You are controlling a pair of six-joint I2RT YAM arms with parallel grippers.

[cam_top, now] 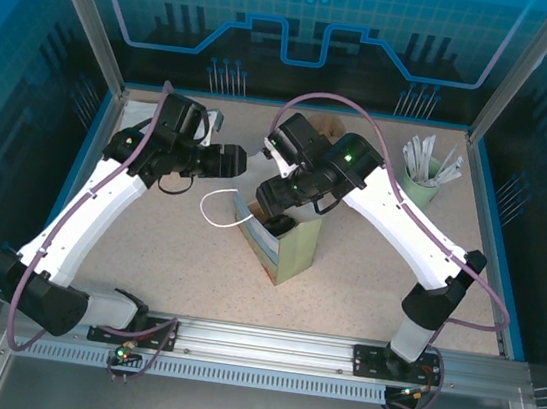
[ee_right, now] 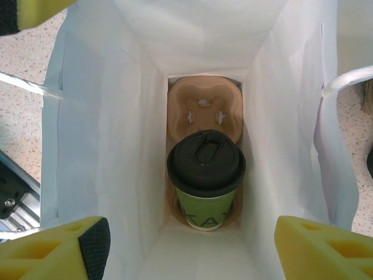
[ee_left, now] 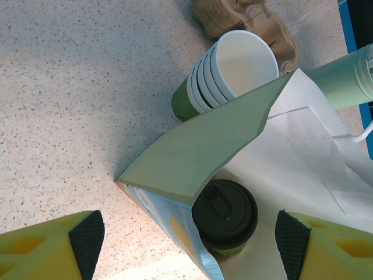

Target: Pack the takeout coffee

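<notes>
The takeout coffee (ee_right: 206, 175) stands upright at the bottom of the paper bag (ee_right: 105, 146), seated in one well of a cardboard cup carrier (ee_right: 204, 108) that hides its base. The right hand (ee_right: 201, 251) hangs over the bag's mouth, fingers wide apart, gripping nothing. The left hand (ee_left: 189, 240) is likewise spread, its fingers cut off by the frame; from there the bag's green flap covers part of the black lid. A stack of green cups (ee_left: 233, 70) rests on the counter (ee_left: 70, 87) just beside the bag.
</notes>
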